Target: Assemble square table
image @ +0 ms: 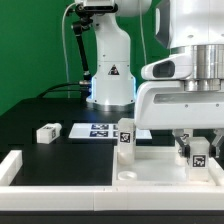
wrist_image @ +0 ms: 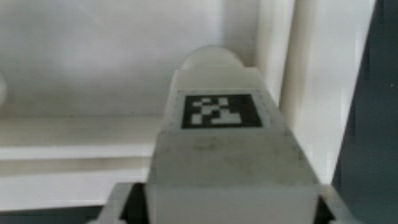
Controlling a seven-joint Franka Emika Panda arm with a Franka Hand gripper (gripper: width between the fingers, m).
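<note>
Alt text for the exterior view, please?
The arm's jaws straddle an upright leg on the white tabletop; a second leg stands toward the exterior view's left. A third leg lies loose on the black table near the marker board.

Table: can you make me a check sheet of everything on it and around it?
surface: black table
job's things: tabletop in front; upright leg on it; loose leg lying on the black table; held leg between the fingers; fourth leg upright behind the held one
clutter: marker board; white bar
grippers: gripper around the held leg, squeeze unclear
cables: black cable by the robot base
surroundings: green wall
</note>
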